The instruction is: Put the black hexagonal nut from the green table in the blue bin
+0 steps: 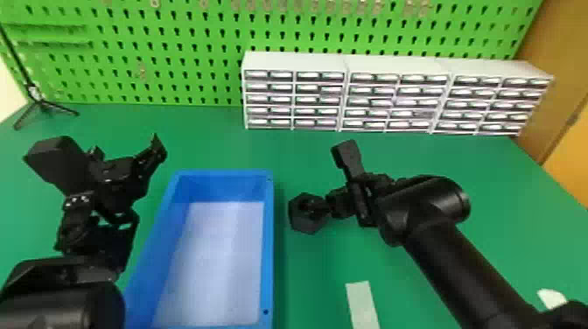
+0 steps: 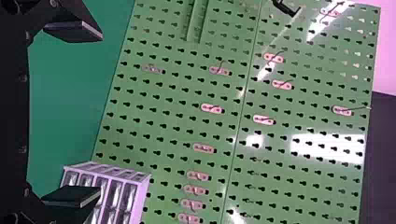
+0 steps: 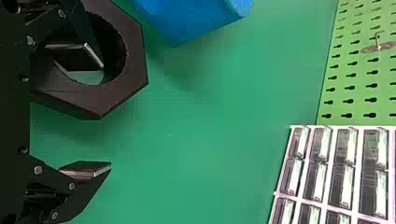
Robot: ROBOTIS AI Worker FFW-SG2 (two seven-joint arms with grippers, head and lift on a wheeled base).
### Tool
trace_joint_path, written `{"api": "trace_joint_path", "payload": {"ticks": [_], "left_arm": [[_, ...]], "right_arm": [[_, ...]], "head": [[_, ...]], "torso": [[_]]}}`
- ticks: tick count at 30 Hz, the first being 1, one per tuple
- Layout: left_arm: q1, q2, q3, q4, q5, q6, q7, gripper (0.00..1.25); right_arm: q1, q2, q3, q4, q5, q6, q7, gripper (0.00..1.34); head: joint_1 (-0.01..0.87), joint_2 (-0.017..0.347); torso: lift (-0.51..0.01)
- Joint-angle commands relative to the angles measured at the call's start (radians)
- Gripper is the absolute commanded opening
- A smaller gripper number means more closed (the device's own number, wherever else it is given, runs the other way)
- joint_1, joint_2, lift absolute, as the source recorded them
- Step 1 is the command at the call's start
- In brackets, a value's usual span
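Hexagonal nut [image 1: 303, 225] is sitting just right of the blue bin [image 1: 269, 245], outside it, over the green tabletop [image 1: 315, 284]; can't tell whether it's resting flat or a bit raised. Right gripper [image 3: 99, 115] is holding its fingers apart, one poking into the nut's hole, the other standing outside the ring. So no clamp is showing. Left gripper [image 2: 95, 113] is hanging on the bin's far-left side, fingers apart too, nothing between them.

Step seems to be the grasp: closing should be pinching one wall of the ring. From where I'm standing, main risk is that pinch. If the inner finger isn't deep enough, it's probably slipping out as they close, and the nut is dropping or skidding off. An off-centre bite on one wall would be leaving the rest overhanging, so the nut could be tilting or swivelling on the lift.

Next worry is the bin's near wall: carrying too low, the nut is knocking the rim and maybe falling outside, or shoving the bin. Letting go early would be doing the same. Left arm could be getting in the way if it's drifting over the bin.
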Motion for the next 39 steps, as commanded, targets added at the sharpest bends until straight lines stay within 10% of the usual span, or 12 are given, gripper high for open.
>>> {"api": "trace_joint_path", "payload": {"ticks": [1, 39], "left_arm": [[-0.001, 0.0, -0.001, 0.0, 0.0, 0.0, 0.0, 1.12], [0.004, 0.0, 0.001, 0.0, 0.0, 0.0, 0.0, 1.12]], "right_arm": [[0.002, 0.0, 0.0, 0.0, 0.001, 0.0, 0.0, 0.87], [0.008, -0.002, -0.021, -0.046, -0.01, -0.037, 0.001, 0.83]], "head": [[0.692, 0.008], [0.692, 0.008]], "torso": [[-0.097], [-0.097]]}}
